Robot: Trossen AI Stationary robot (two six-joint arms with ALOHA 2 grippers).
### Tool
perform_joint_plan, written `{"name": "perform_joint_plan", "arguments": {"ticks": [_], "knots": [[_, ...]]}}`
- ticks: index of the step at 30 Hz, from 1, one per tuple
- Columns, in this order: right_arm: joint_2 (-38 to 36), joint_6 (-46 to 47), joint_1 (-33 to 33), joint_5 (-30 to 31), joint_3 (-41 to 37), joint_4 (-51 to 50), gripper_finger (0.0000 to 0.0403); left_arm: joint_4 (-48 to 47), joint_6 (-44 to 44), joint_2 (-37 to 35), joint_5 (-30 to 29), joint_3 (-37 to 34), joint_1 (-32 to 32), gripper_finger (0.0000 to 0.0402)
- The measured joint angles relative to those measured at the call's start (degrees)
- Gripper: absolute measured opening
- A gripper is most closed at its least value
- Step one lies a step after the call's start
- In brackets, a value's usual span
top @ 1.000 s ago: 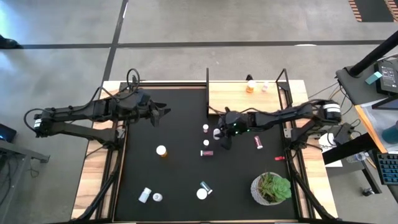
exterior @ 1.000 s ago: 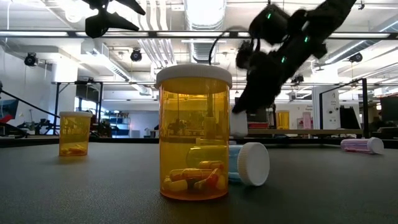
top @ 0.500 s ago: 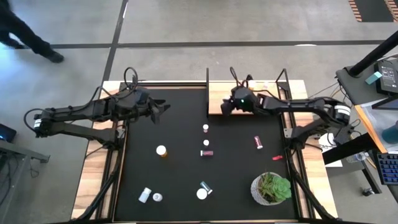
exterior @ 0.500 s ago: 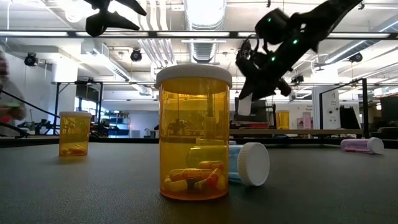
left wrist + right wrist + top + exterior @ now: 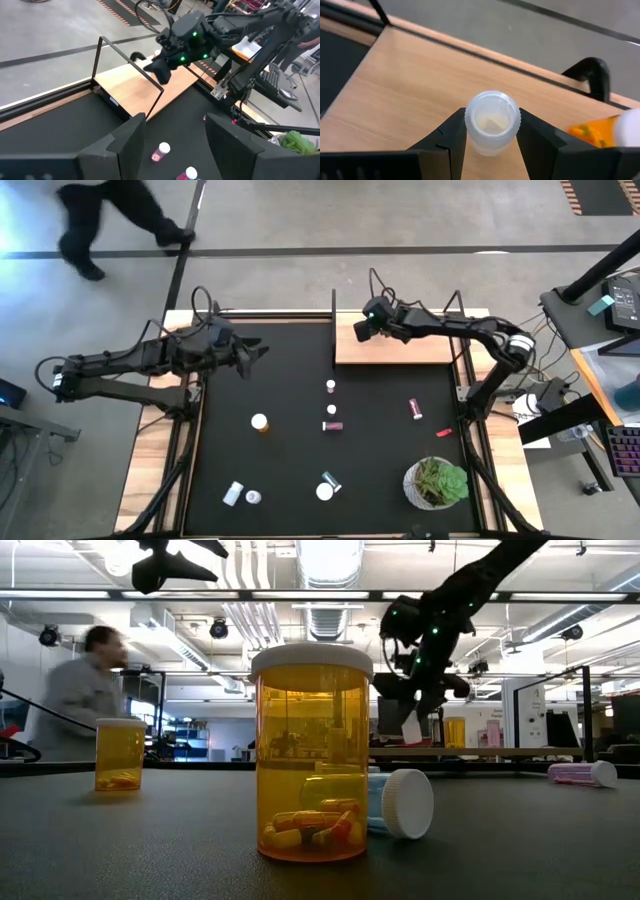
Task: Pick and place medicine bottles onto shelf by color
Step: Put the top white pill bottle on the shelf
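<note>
While the black mat (image 5: 300, 420) takes up most of the table, the shelf (image 5: 400, 345), a light-wood board with thin black posts, sits at its far right corner. Left gripper (image 5: 262, 352) hangs idle over the mat's far left part, fingers spread, nothing between them. Right gripper (image 5: 360, 330) hovers above the shelf's left end, fingers pinching a clear white-capped bottle (image 5: 491, 121) on both sides of its body just under the cap, held over bare wood. An orange bottle (image 5: 592, 131) stands upright on the shelf near it. Other medicine bottles remain on the mat: an orange one (image 5: 260, 422) upright, a small white one (image 5: 331, 386), a maroon one (image 5: 333, 425), a pink-red one (image 5: 414, 409) lying down. Judgement: bottles are light, rigid plastic, smooth and round, so prone to rolling or tipping; best gripped across the cylinder body below the cap and set down upright.
</note>
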Motion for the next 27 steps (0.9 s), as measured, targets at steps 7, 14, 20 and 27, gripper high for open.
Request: {"name": "perform_joint_plan", "arguments": {"ticks": [7,14,20,27], "knots": [[1.6,6.3,-0.2,1.2,0.5,0.2,0.0144,0.0,0.0,-1.6,0.0,0.0,0.0,0.019],[-0.7,10.2,-0.2,3.8,-4.0,2.8,0.0144,0.0,1.2,-2.6,-0.4,0.0,0.0,0.019],[-1.0,10.9,-0.5,3.2,-5.7,7.9,0.0144,0.0,2.4,-2.5,-2.9,0.0,0.0,0.019],[-1.0,13.2,-1.8,4.8,-6.0,8.2,0.0144,0.0,2.4,-2.5,-2.9,0.0,0.0,0.019]]}}
